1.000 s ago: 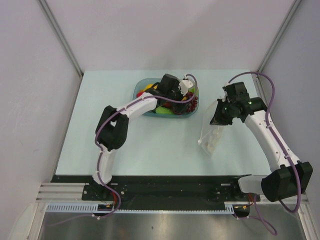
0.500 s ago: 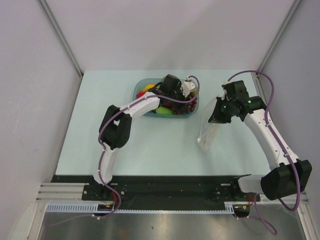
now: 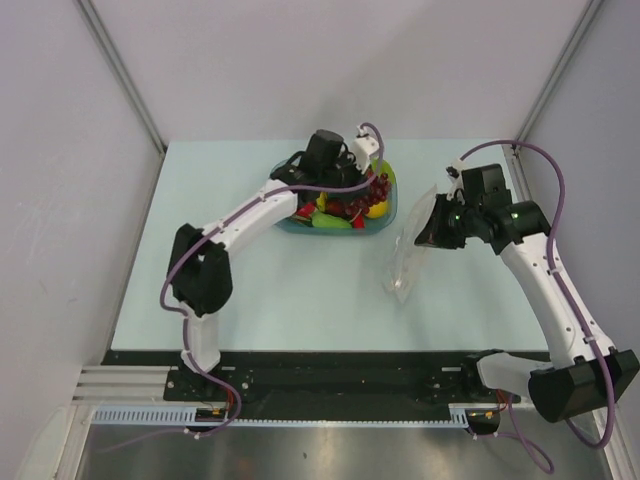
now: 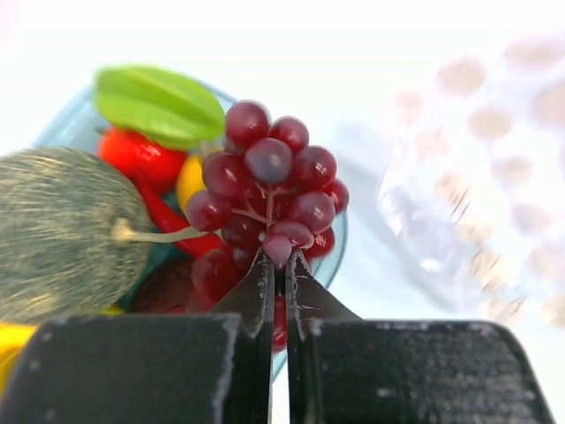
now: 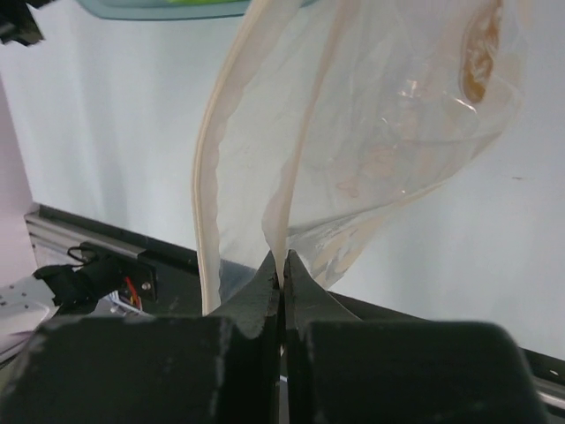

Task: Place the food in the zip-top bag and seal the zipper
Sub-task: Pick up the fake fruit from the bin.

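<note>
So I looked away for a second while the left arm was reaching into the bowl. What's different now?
The left gripper closed on the grapes and began lifting them above the bowl. The right gripper still pinches the bag by its mouth edge, and has only raised it slightly.

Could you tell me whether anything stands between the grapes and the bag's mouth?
Nothing visible does. The grapes hang from the left gripper above the bowl. Only table lies between them and the bag, its mouth gaping, with one lip pinched by the right gripper.
</note>
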